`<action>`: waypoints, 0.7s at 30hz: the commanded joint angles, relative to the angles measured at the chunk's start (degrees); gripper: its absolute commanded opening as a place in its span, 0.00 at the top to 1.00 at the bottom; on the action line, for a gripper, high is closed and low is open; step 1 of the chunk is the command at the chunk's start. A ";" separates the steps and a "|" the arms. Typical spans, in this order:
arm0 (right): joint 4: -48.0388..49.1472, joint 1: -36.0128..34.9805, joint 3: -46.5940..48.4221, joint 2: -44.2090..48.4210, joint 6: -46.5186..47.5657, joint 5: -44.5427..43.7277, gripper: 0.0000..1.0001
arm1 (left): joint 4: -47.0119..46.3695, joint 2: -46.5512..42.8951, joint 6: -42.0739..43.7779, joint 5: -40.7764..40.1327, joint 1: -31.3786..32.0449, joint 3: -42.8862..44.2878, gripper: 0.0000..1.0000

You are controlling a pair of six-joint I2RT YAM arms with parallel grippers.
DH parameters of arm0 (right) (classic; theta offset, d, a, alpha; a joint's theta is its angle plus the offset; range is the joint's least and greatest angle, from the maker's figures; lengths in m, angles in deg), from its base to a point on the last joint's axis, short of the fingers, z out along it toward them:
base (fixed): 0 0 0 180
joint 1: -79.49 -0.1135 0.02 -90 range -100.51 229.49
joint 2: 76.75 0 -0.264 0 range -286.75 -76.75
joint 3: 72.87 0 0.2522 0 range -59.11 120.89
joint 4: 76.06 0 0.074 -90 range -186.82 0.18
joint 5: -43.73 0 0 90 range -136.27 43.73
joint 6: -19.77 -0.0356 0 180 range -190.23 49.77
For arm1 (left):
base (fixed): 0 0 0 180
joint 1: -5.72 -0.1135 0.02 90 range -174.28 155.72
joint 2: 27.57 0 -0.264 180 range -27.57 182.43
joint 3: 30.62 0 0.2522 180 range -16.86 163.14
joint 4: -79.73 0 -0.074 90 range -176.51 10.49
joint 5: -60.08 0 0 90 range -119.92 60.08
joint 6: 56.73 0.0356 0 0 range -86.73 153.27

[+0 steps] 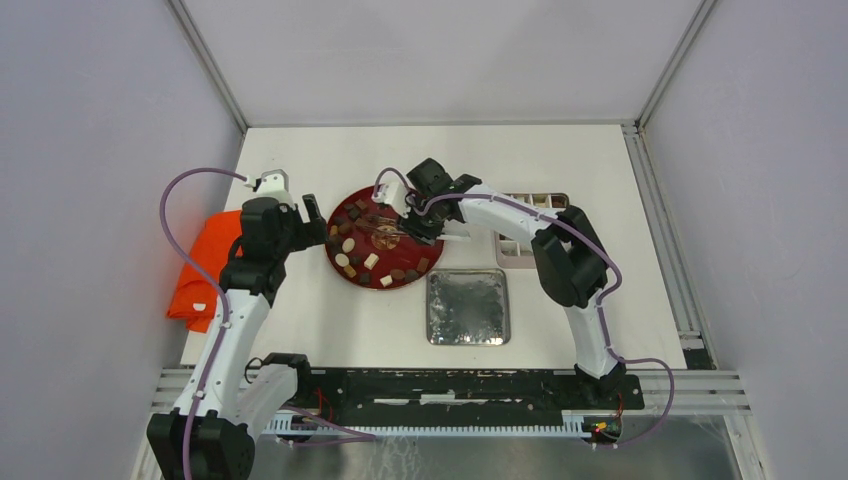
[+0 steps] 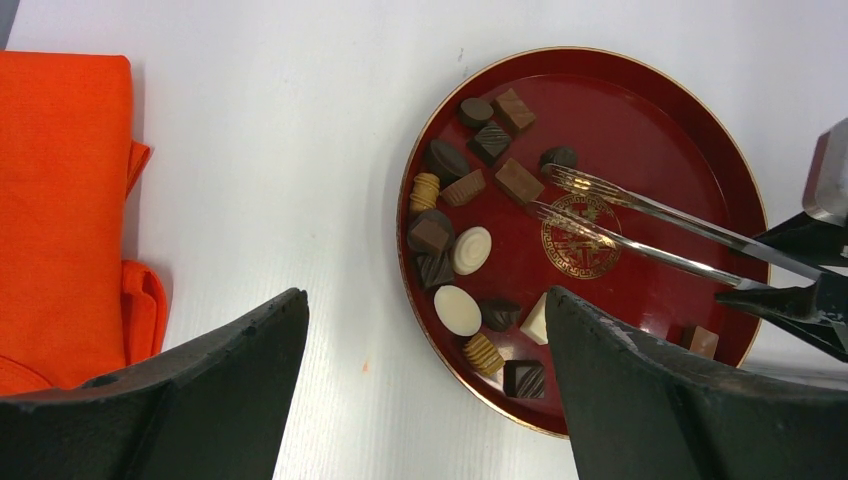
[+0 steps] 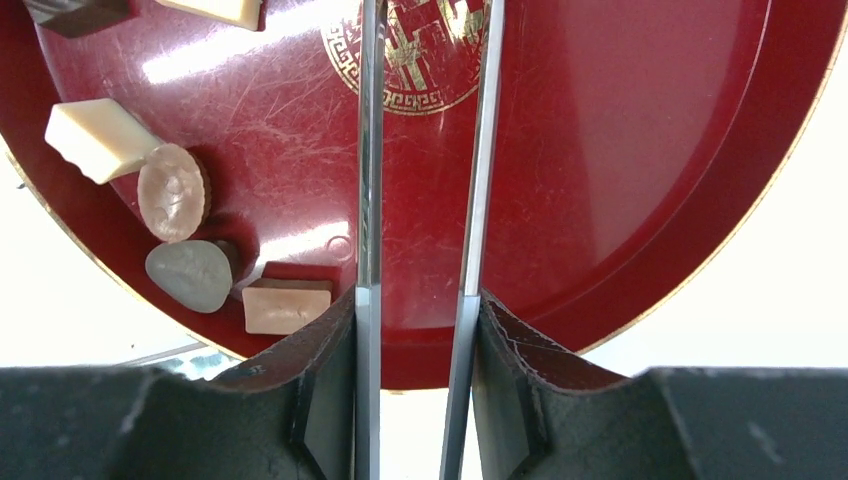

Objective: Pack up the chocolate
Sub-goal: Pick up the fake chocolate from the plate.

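Note:
Several pieces of chocolate [image 2: 457, 310], dark, light brown and cream-white, lie along the left half of the round dark-red plate [image 2: 650, 120]. More chocolate [image 3: 173, 192] shows at the plate's edge in the right wrist view. My right gripper [image 3: 418, 300] is shut on a pair of metal tongs [image 2: 640, 225]. The tong arms stand apart over the plate's gold emblem with nothing between their tips. My left gripper [image 2: 425, 295] hangs open and empty above the plate's left rim. From above, the left gripper [image 1: 312, 225] and right gripper [image 1: 415, 222] flank the plate.
An orange cloth [image 1: 205, 265] lies left of the plate, under the left arm. A shiny metal tray [image 1: 468, 307] sits in front of the plate to the right. A pale pinkish compartment box [image 1: 530, 225] is partly hidden behind the right arm.

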State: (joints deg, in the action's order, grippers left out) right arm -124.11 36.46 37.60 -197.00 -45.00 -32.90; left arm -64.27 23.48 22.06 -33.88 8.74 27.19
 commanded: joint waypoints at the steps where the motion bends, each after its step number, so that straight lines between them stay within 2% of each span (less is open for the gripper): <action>1: 0.98 0.01 3.51 -1.32 -1.99 0.91 0.56 | -1.04 -0.15 2.54 0.01 -0.11 0.33 0.07; 13: 1.08 -0.11 7.12 -4.19 -3.26 1.46 0.55 | -0.99 0.18 2.59 -0.16 -0.10 0.42 0.07; 21: 0.40 -0.22 9.00 -5.97 -3.44 1.95 0.63 | -0.99 0.41 2.68 -0.25 -0.10 0.43 0.07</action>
State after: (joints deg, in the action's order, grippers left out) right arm -124.26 36.46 43.54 -202.46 -47.71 -31.79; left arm -64.27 23.56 22.09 -33.90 8.74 27.19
